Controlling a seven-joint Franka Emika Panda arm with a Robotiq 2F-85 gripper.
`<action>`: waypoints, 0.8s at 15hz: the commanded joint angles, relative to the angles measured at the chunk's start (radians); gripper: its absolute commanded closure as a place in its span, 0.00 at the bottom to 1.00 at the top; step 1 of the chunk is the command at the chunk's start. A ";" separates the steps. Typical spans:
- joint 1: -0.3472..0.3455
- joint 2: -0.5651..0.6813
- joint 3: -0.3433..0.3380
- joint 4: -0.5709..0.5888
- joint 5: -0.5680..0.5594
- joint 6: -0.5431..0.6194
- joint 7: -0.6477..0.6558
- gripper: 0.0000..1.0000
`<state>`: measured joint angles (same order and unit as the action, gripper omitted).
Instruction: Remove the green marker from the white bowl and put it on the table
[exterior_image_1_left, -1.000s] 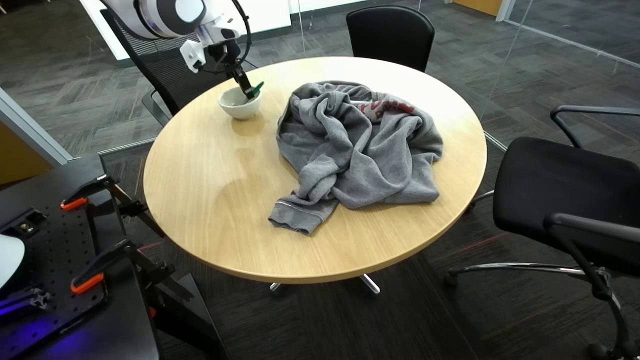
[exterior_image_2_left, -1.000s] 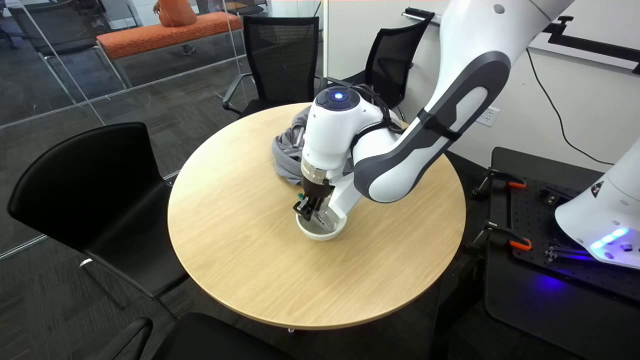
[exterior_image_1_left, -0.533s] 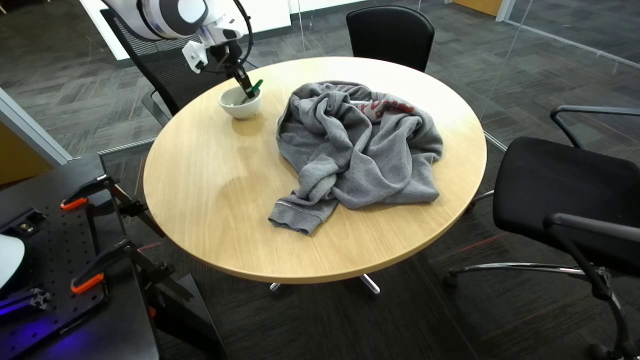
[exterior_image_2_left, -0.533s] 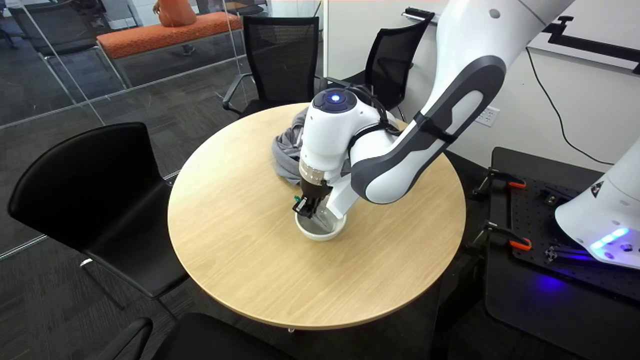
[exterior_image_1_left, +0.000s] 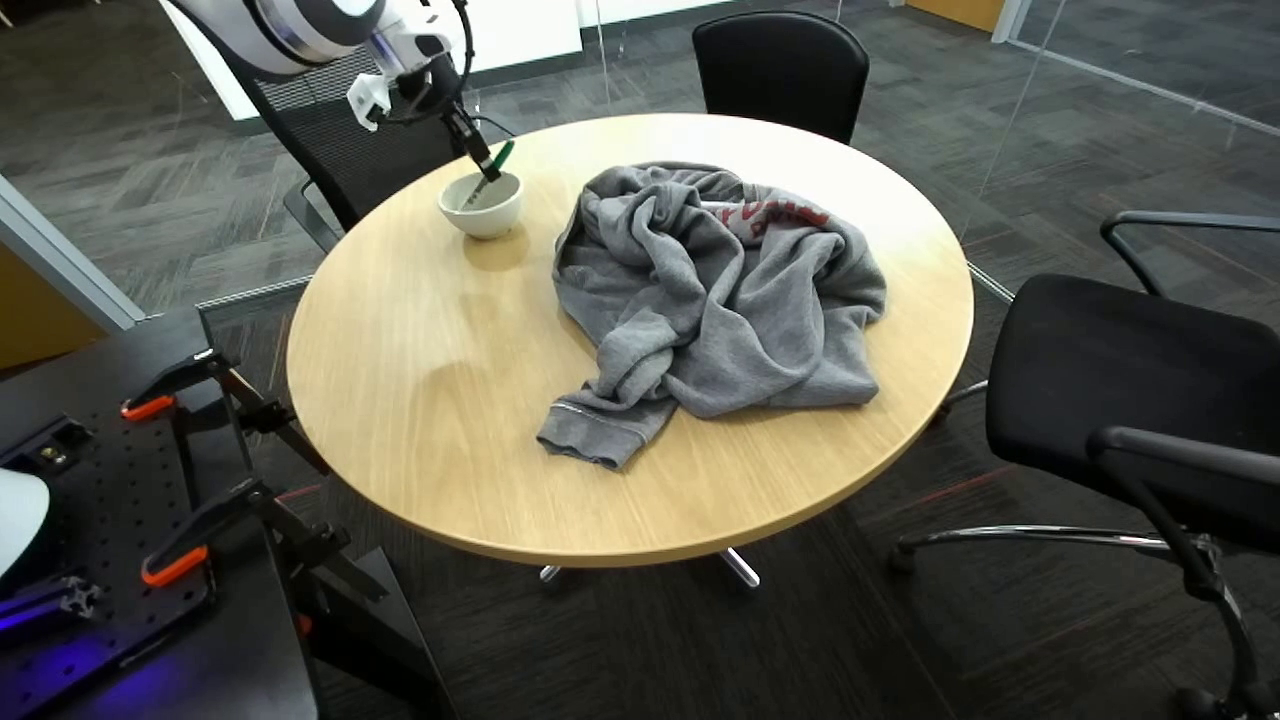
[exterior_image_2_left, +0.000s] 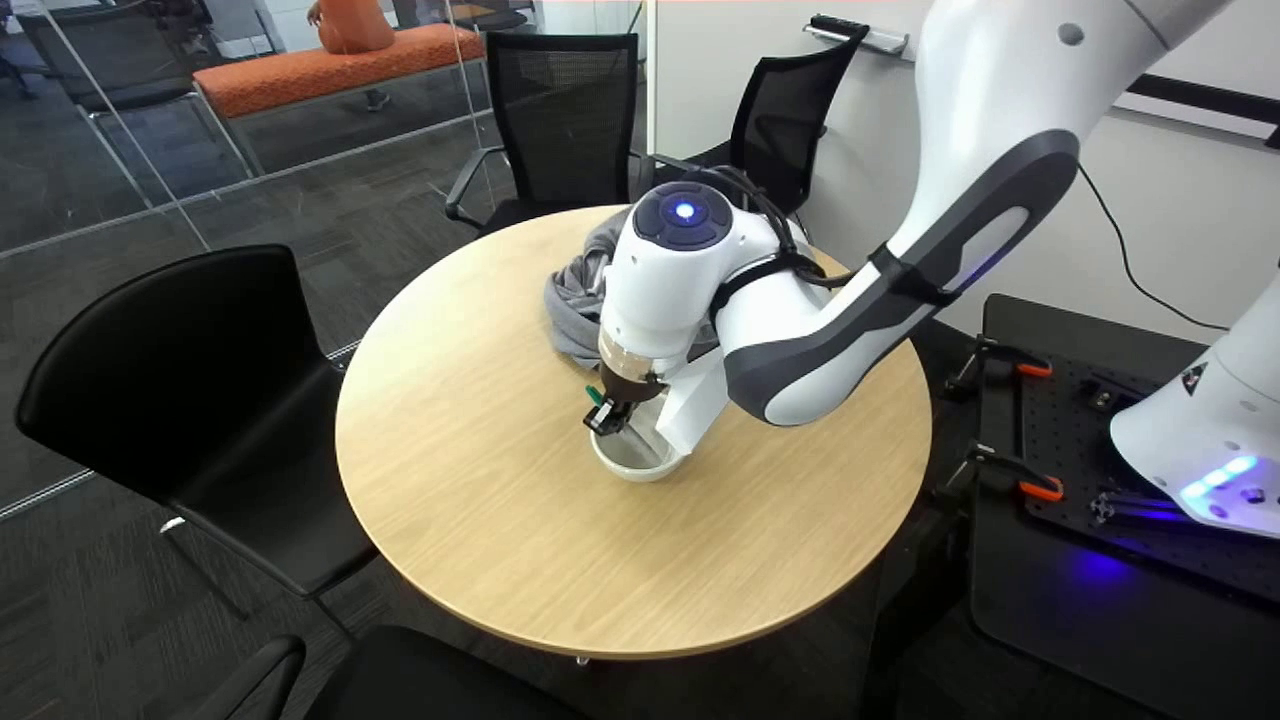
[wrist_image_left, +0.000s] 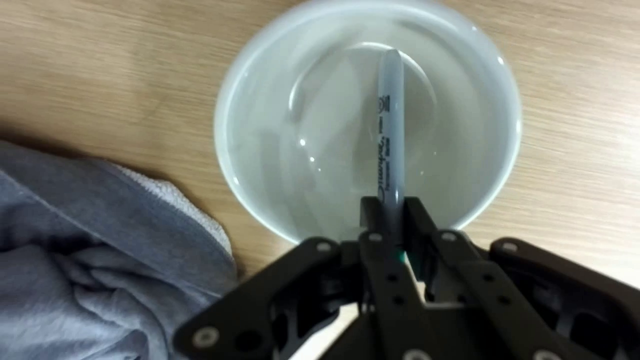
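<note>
"How was the green marker (wrist_image_left: 391, 130) held?"
"Clamped between the fingers (wrist_image_left: 371, 220), pale end slanted down into the white bowl (wrist_image_left: 465, 130), green end up."
"Lifting along that slant was presumably needed."

From here I read "Sharpie" and "Permanent Marker" along the green marker (wrist_image_left: 391, 127); the sweatshirt's (exterior_image_1_left: 715, 300) red lettering (exterior_image_1_left: 795, 211) eludes me.

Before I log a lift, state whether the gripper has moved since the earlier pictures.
Yes: in an exterior view, the gripper has moved up and slightly toward picture left, judged against the white bowl, which stayed put.
</note>
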<state>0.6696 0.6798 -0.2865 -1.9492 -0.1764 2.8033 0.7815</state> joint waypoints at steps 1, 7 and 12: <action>0.135 -0.094 -0.125 -0.100 -0.099 0.006 0.133 0.96; 0.305 -0.223 -0.301 -0.200 -0.312 -0.024 0.341 0.96; 0.281 -0.387 -0.288 -0.271 -0.448 -0.201 0.432 0.96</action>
<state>0.9670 0.4262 -0.5926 -2.1499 -0.5506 2.7171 1.1606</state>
